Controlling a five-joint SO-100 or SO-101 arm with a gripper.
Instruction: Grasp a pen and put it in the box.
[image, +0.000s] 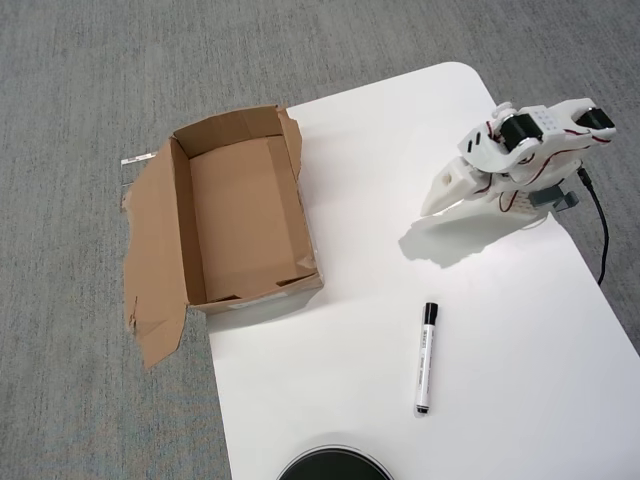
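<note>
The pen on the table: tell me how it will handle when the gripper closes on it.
The pen looks slim, straight and round, so it is probably stiff but apt to roll if nudged sideways. It lies flat on the smooth white table, so it may also slide. Being so small beside the box, it is likely light.

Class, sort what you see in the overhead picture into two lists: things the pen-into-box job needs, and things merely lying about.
Needed: pen, lying on the table; box, open and empty; gripper.

Lying about: black round object at the bottom edge; black cable at the table's right edge.
</note>
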